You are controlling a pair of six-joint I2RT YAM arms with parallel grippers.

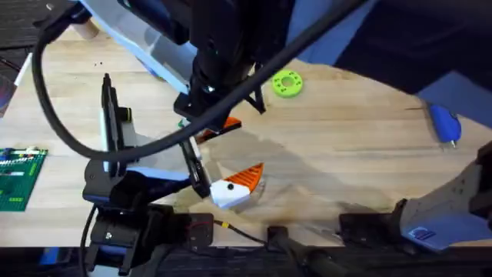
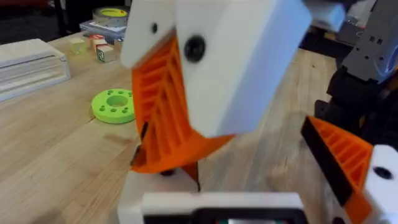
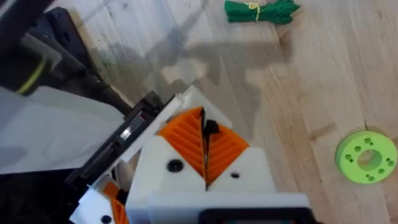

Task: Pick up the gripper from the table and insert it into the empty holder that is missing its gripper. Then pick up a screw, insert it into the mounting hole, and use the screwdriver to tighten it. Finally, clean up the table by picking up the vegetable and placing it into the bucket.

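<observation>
My right gripper (image 3: 203, 118) has reached across to the table's centre left (image 1: 219, 129). Its orange pads are shut on a small black piece that looks like a screw (image 3: 211, 128). Its tips (image 2: 177, 155) hang just over a plain white finger base, the holder (image 2: 138, 190), on my left gripper (image 1: 231, 188). That gripper is open, with one orange-tipped finger (image 2: 345, 165) far to the side. I cannot tell the loose orange gripper piece from the pads. The blue screwdriver (image 1: 444, 123) lies far right. The green vegetable (image 3: 261, 11) lies beyond the grippers. The bucket is out of view.
A green ring with small holes (image 1: 288, 83) lies past the grippers. A green studded plate (image 1: 19, 177) sits at the left edge, and a black upright stand (image 1: 111, 115) beside my left arm. Blocks (image 2: 102, 51) and a tape roll (image 2: 112, 12) sit farther off.
</observation>
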